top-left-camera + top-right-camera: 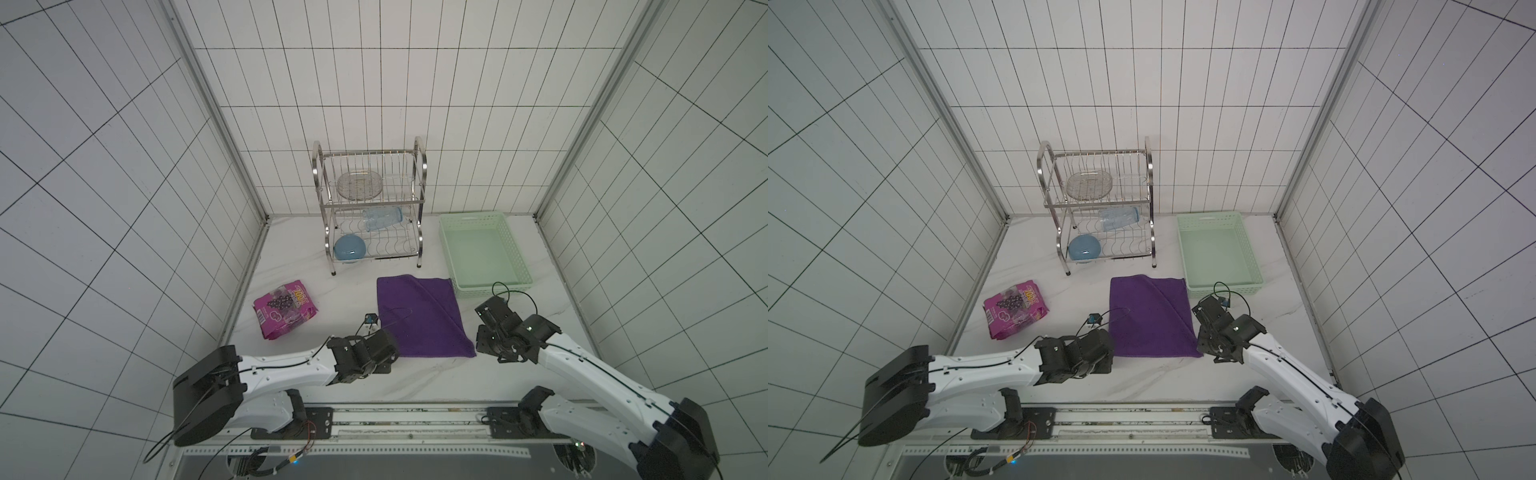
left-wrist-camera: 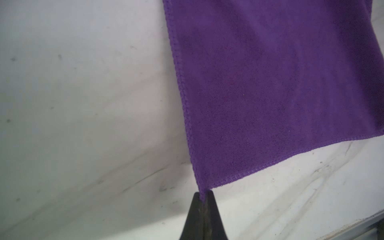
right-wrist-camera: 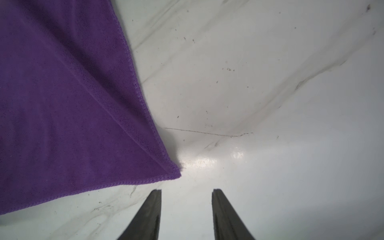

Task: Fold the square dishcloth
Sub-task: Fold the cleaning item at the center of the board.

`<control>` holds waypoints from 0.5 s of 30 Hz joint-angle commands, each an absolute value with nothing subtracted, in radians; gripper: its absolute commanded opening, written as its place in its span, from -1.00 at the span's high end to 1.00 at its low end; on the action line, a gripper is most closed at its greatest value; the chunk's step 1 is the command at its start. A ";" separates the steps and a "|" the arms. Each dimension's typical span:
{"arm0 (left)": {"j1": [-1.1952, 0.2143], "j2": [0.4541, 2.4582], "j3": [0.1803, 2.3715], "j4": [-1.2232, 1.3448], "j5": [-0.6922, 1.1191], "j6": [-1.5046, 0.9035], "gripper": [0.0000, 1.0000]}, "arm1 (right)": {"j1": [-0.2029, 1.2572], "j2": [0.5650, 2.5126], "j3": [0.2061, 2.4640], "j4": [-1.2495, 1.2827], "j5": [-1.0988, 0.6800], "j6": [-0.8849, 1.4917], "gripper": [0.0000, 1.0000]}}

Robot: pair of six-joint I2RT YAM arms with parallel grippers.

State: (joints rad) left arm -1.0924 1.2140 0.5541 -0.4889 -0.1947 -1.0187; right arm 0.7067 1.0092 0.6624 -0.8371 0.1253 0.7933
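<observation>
Left gripper (image 2: 203, 194): pinching near left corner of square dishcloth (image 1: 419, 320). Right gripper (image 3: 186, 190): spread, just short of near right corner. Lies flat on table (image 1: 332, 374); diagonal fold points toward near right corner.

Snack packet (image 1: 286, 308) — "100", upside down

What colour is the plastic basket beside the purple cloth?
The basket is pale mint green. It shows best in a top view.
</observation>
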 commanded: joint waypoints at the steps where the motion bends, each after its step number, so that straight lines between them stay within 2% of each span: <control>1: -1.082 1.142 0.500 -0.570 -0.208 -1.064 1.00 | 0.695 1.037 0.648 -0.806 0.090 0.774 0.14; 8: -1.058 1.042 0.444 -0.611 -0.203 -1.109 1.00 | 0.699 1.082 0.623 -0.737 -0.053 0.777 0.27; 15: -1.054 1.049 0.447 -0.606 -0.190 -1.105 1.00 | 0.792 0.978 0.542 -0.738 -0.103 0.891 0.30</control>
State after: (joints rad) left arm -1.0584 1.0454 0.4480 -0.6056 -0.1902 -1.1004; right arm 0.7616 1.0302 0.5686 -0.7357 -0.0639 0.8249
